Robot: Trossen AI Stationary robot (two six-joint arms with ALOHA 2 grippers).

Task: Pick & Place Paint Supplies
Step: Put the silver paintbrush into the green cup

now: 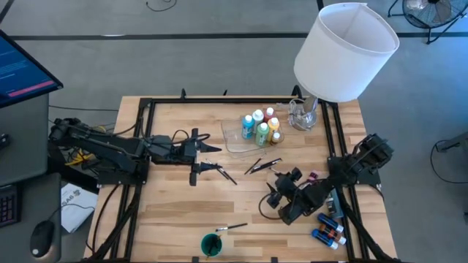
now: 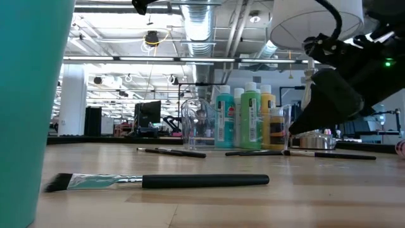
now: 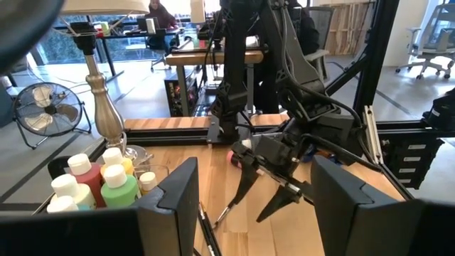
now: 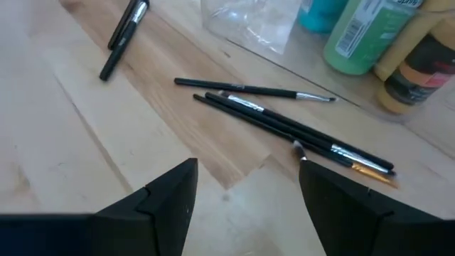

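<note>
Blocking the low view's left edge, a teal cup [image 2: 31, 95] shows only as a cropped wall; from above it sits at the table's near edge [image 1: 212, 245] with a flat brush [image 1: 232, 227] just beside it. The white lampshade [image 1: 344, 51] hides most of the lamp stem from above. Paint bottles [image 1: 262, 126] with white caps stand clustered in the clear tray [image 1: 234, 139] near the table's far side; their labels carry print, but none of it can be read in any view. In the left wrist view only the caps and shoulders of a red, a green and a yellow bottle show, the rest cut off.

The left gripper [image 1: 213, 157] hovers above the table's left half, its fingers parted and empty. The right gripper [image 1: 273, 191] hangs tilted above the bare wood right of centre, fingers spread with nothing between them. Just ahead of it lie at least 4 thin dark-handled brushes [image 4: 284, 117] bunched together, crossing at shallow angles, and 2 more [image 4: 122, 35] lie apart nearer the left gripper. More small bottles [image 1: 329, 228] lie on their sides by the right frame rail, partly hidden by the right arm.
</note>
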